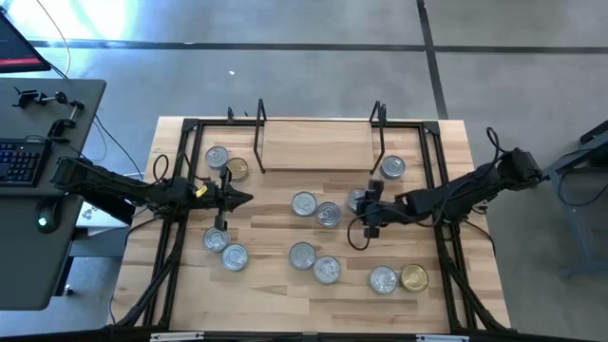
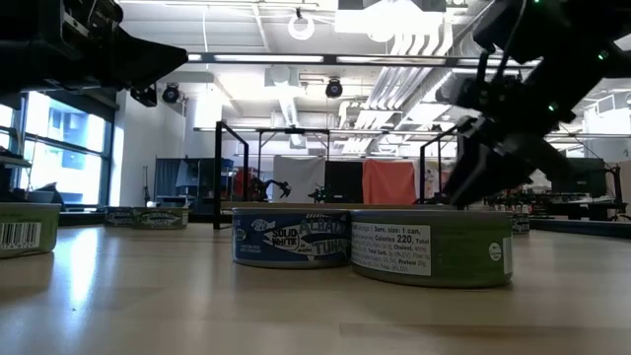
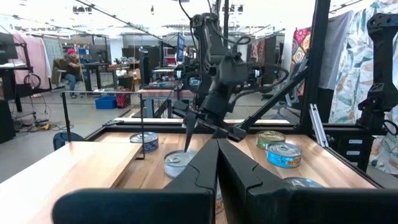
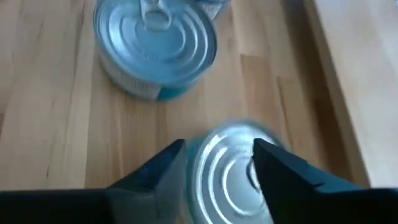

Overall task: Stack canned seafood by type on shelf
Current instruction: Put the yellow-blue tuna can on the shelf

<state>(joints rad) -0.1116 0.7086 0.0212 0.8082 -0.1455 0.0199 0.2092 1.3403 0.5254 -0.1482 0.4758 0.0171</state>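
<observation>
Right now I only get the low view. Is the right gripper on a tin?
Observer: In the right wrist view the right gripper is open, one finger either side of a silver-lid tin.
Operator: Left arm?
Observer: The high view shows the left gripper shut, over the table's left side, near a gold-lid tin.
Operator: Other gold one?
Observer: The second gold-lid tin sits on the right, at the edge far from the shelf.
</observation>
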